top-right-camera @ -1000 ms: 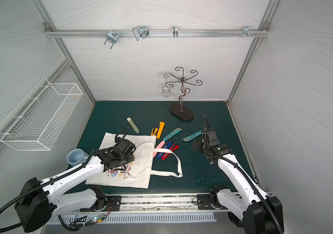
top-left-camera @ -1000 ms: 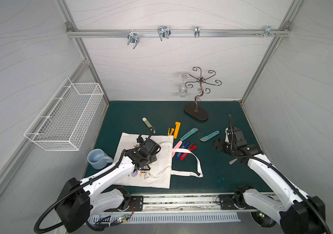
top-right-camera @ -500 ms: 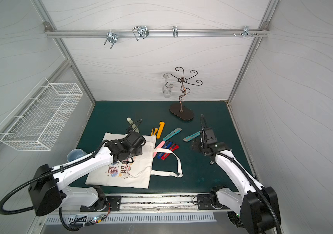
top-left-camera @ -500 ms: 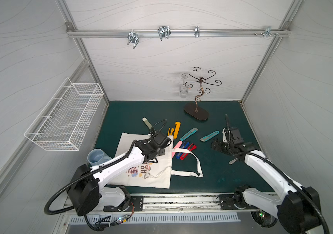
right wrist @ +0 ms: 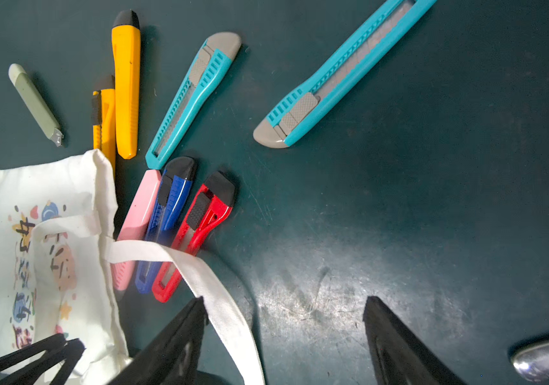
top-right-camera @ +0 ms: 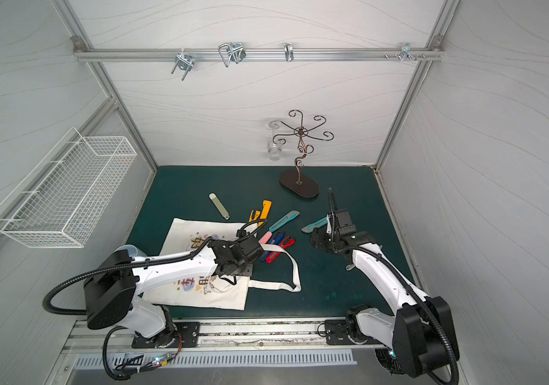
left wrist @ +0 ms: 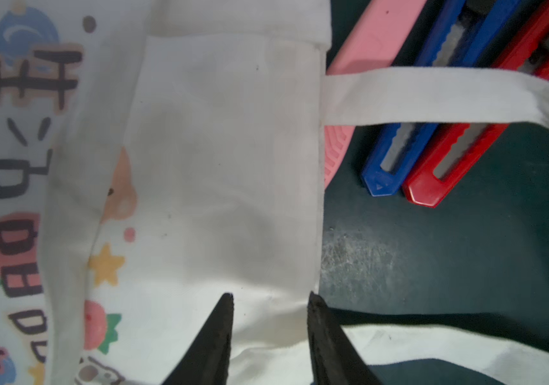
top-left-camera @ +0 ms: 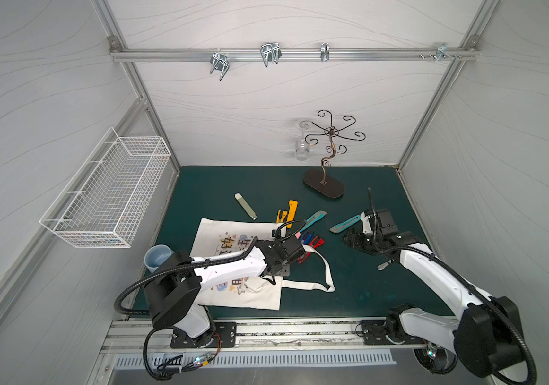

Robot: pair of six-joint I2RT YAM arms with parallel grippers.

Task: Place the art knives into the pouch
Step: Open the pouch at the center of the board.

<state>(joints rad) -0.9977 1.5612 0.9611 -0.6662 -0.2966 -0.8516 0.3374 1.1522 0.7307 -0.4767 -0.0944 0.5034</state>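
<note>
Left pincer [left wrist: 270, 295] shifted to cream printed pouch [left wrist: 226, 150] mouth, jaws parted; right pincer [right wrist: 285, 298] parted wide.

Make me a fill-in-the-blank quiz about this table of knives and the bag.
The handle of the pouch lies across the pink knife, the blue knife and the ___ one. A ___ hangs upside down from the curly stand. The right pincer is open and holds ___. The mat holds ___ teal knives.
Missing: red, glass, nothing, two.
</note>
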